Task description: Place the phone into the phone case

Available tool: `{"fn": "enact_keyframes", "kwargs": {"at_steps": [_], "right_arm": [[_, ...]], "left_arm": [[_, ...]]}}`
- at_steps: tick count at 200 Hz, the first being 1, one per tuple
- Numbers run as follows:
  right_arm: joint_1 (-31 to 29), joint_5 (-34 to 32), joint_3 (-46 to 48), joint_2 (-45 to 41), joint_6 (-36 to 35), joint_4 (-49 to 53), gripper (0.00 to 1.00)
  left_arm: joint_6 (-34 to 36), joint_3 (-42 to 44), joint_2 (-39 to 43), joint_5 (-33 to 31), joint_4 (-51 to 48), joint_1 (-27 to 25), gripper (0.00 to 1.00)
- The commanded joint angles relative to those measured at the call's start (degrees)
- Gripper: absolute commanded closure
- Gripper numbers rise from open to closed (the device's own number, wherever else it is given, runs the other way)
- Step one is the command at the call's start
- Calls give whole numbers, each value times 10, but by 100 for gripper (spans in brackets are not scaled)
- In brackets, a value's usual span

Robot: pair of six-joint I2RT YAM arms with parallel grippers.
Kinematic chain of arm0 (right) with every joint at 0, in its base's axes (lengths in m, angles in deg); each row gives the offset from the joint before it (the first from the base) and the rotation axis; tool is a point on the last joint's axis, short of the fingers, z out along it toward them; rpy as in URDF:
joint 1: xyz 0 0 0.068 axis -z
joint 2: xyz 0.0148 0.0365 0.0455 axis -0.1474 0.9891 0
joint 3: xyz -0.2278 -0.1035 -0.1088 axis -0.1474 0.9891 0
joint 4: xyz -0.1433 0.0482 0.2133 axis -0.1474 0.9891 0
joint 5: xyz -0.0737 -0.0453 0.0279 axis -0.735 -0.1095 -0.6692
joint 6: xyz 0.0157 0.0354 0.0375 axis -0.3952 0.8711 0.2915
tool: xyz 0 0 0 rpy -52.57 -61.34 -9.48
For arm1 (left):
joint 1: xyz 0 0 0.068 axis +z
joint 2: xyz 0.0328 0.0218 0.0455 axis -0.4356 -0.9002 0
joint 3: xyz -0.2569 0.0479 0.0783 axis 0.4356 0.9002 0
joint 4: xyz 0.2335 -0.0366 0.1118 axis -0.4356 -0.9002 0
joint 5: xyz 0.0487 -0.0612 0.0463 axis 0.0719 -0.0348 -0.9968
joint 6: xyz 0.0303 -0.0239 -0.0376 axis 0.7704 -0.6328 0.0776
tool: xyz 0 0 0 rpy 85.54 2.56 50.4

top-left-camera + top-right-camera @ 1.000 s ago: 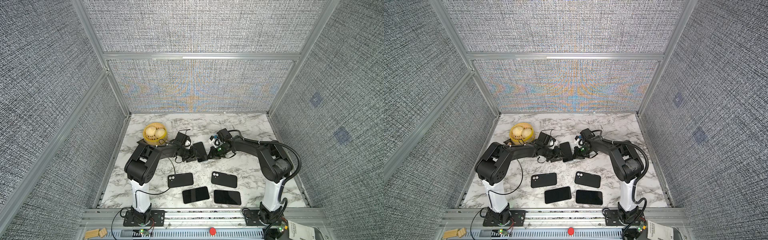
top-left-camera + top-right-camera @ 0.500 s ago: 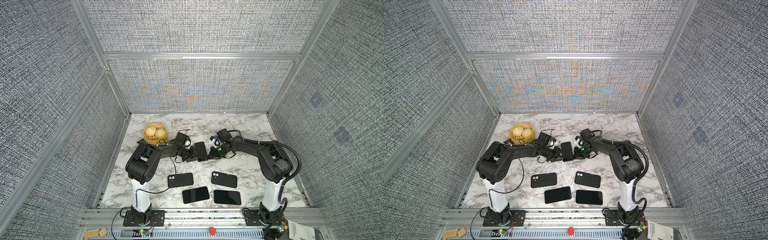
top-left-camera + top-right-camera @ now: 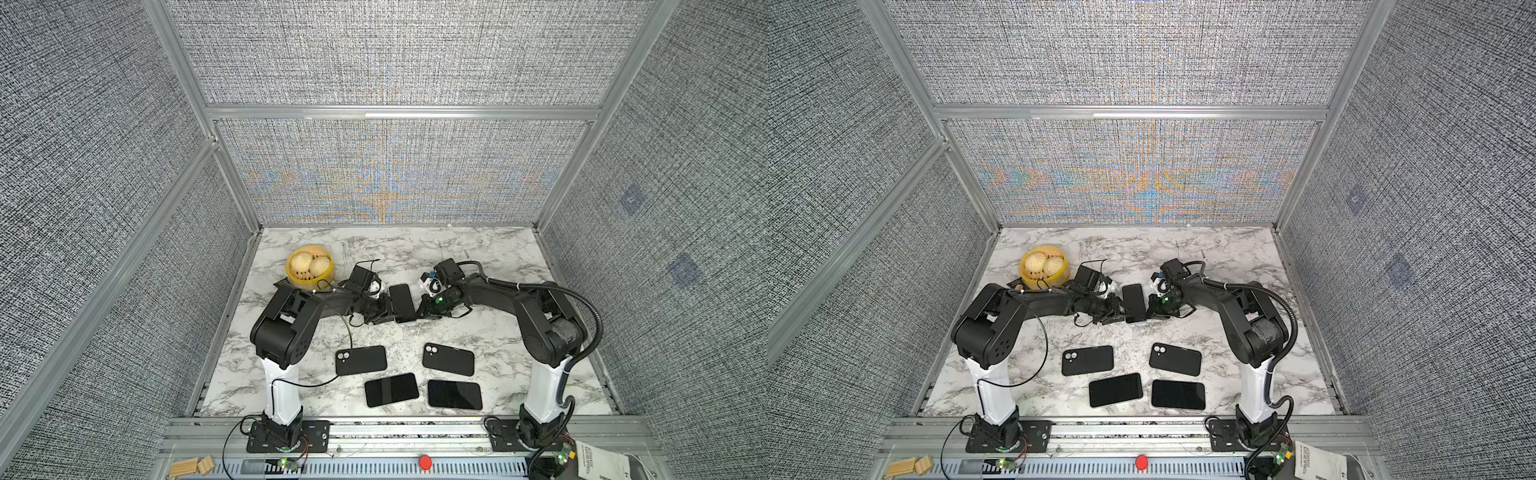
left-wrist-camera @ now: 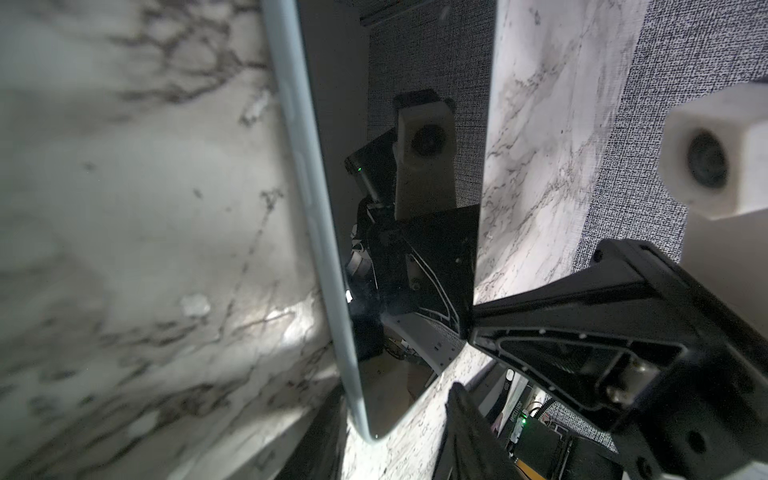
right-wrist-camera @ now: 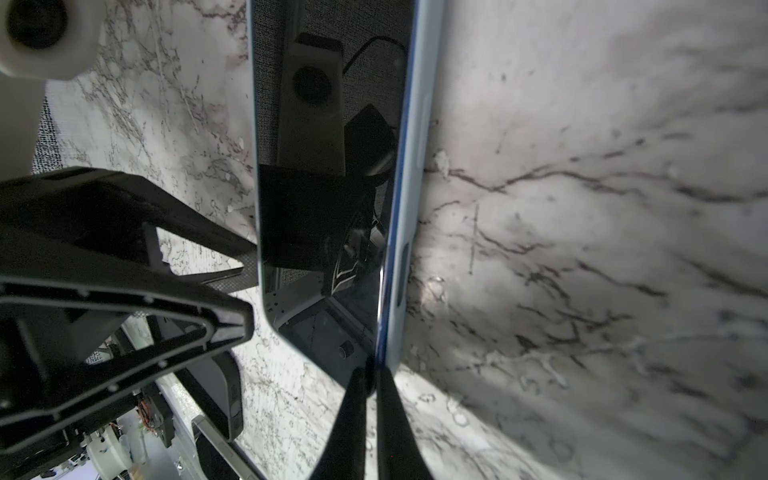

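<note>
Low, reaching inward: right tool clenched on phone, left tool released astride it.

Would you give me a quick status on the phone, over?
Right gripper shut on phone edge. Left gripper fingers open, straddling opposite edge. Phone uncased; left case and right case lie flat toward the front, nothing between.

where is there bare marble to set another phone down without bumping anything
Free: the back strip of the white marble tabletop right of the yellow bun basket, and the band between the tilted glossy dark phone and the two black cases. Crowded: the front cluster with two flat black phones.
</note>
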State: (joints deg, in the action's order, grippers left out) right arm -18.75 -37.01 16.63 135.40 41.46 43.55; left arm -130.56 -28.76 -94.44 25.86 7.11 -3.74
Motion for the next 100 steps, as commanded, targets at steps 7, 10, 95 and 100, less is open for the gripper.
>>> {"fn": "enact_keyframes", "kwargs": {"at_steps": [7, 10, 95, 100], "right_arm": [[-17, -26, -1, -1, -12, 22, 90], [-18, -31, -3, -2, -14, 26, 90], [-32, -116, -43, -40, -31, 91, 77], [-32, -115, -43, -38, -31, 92, 77]], "left_arm": [[4, 11, -8, -29, -32, -5, 58], [4, 11, -7, -28, -32, -5, 58], [10, 23, 14, -40, -36, -2, 56], [10, 23, 15, -40, -36, -1, 56]]}}
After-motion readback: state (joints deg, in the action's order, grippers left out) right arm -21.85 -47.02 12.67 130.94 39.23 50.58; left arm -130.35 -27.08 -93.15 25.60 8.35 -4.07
